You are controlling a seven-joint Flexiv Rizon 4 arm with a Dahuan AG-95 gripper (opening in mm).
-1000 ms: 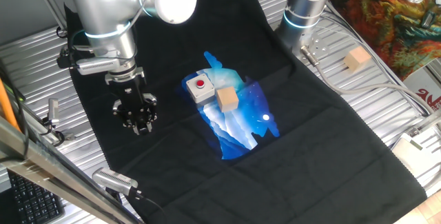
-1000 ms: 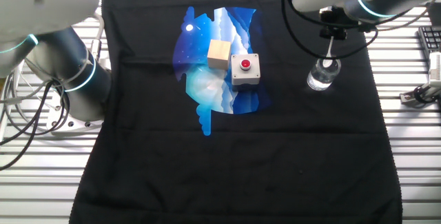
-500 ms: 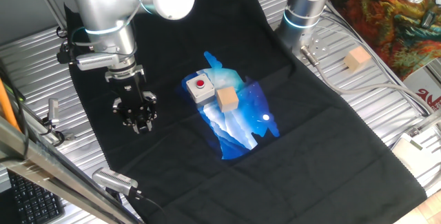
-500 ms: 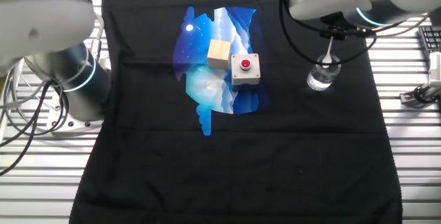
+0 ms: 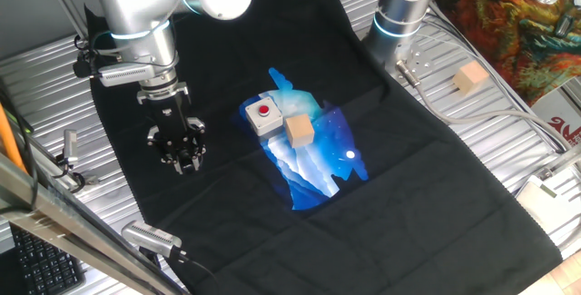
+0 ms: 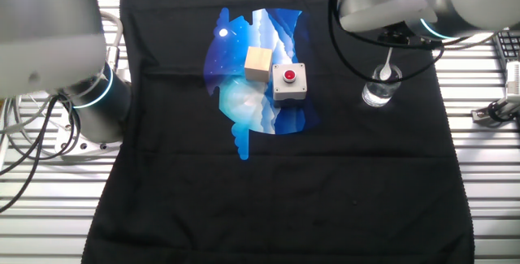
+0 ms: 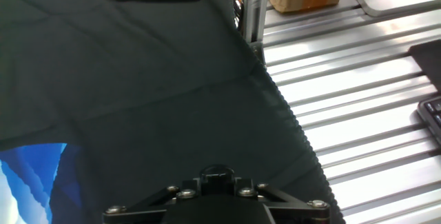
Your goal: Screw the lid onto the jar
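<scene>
The jar (image 6: 380,92) is clear glass, short with a thick base, standing upright on the black cloth (image 6: 284,183), well to the side of the grey button box (image 6: 288,82) and the wooden cube (image 6: 258,62). The lid's white rounded tip (image 6: 385,71) sits at the jar mouth; the black cap itself is hidden under the arm. The gripper (image 5: 182,154) hangs directly over the jar, and its jaws are nearly closed. My read: the glass is rigid, slick and breakable, and light enough to spin or tip under torque. Grip the cap by its rim, press straight down and use low torque.
</scene>
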